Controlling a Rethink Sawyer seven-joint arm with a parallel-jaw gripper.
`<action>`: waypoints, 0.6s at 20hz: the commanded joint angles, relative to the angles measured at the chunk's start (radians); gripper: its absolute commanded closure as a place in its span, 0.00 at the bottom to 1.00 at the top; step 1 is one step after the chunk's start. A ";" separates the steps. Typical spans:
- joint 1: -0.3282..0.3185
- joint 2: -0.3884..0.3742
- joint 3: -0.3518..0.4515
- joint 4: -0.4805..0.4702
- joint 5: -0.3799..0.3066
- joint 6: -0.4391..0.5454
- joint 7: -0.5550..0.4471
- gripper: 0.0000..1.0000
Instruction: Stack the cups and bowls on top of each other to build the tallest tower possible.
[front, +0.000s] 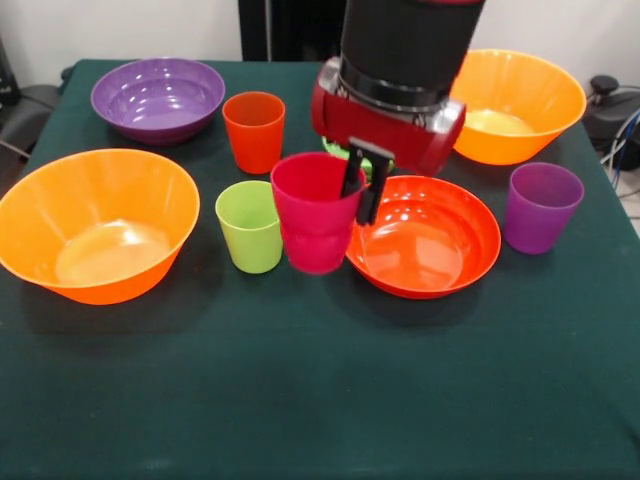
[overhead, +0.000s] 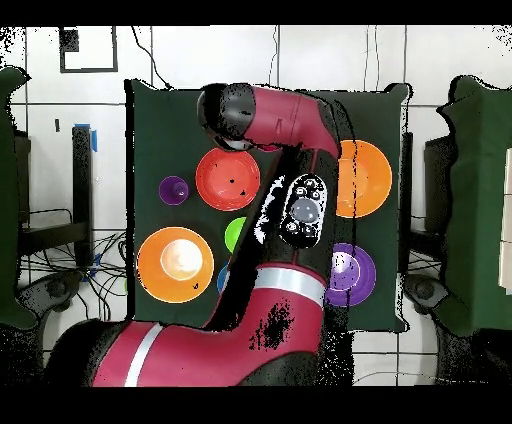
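Front view gives us the clearest look: the smooth crimson plastic cup (front: 316, 225) is held upright in the air above the dark green table (front: 320, 400), and the black gripper (front: 360, 186) of the red and black arm (front: 405, 60) comes down on the cup's right rim. One finger sits inside the cup and the other outside, so we read the fingers as closed on the cup's wall. Just left of it, nearly touching, stands the lime green plastic cup (front: 249, 226). Behind these is the orange-red plastic cup (front: 254, 130). On the crimson cup's right, the glossy red-orange plastic bowl (front: 425, 236) lies on the table, and beyond that bowl stands the purple plastic cup (front: 541, 207). A large orange bowl (front: 98, 225) sits at the left, a purple bowl (front: 158, 98) at the far left, and another large orange bowl (front: 515, 105) at the far right. We can read no writing or labels.
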 joint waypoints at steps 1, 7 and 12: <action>0.010 0.109 0.053 -0.132 0.009 0.075 0.162 1.00; 0.003 0.134 0.056 -0.119 0.019 0.011 0.150 1.00; -0.001 0.181 0.059 -0.163 0.027 -0.008 0.155 1.00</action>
